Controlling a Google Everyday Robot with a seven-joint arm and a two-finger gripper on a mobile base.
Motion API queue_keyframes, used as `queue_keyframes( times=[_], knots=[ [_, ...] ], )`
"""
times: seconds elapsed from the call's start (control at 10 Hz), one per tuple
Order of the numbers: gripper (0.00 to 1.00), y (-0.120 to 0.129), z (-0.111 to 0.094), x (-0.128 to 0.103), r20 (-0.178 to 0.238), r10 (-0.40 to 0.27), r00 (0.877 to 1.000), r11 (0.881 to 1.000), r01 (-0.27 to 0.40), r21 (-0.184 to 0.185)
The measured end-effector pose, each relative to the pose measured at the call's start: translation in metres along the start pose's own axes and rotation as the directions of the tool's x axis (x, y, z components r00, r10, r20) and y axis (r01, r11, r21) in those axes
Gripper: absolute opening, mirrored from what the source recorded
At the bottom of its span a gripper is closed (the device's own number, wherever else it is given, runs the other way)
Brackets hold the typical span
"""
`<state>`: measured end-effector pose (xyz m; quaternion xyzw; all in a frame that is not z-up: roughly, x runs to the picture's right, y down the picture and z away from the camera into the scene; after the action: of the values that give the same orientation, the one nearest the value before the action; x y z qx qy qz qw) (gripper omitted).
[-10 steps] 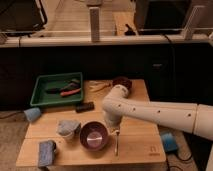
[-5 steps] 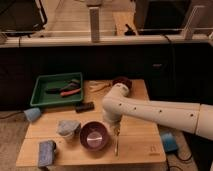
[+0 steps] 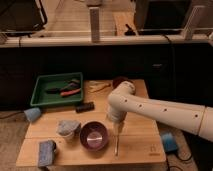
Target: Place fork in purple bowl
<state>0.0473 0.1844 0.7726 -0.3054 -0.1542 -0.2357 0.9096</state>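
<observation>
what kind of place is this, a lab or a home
Probably a lab or office test area, not a home: a small wooden table laid with a green tray, purple bowl and fork, a partition rail beyond. The gripper hangs just right of the bowl, over the fork.

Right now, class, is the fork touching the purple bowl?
Apart. The camera view shows a strip of wooden table between the fork and the purple bowl's right rim. The gripper is at the fork's upper end.
</observation>
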Motion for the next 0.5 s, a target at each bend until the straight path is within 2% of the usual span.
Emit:
queue_keyframes(
  times=[0.3, 0.5],
  knots=[
    [0.80, 0.010, 0.010, 0.018, 0.040, 0.026, 0.999, 1.000, -0.026, -0.002],
    [0.80, 0.018, 0.024, 0.017, 0.082, 0.014, 0.997, 1.000, -0.014, 0.008]
  ],
)
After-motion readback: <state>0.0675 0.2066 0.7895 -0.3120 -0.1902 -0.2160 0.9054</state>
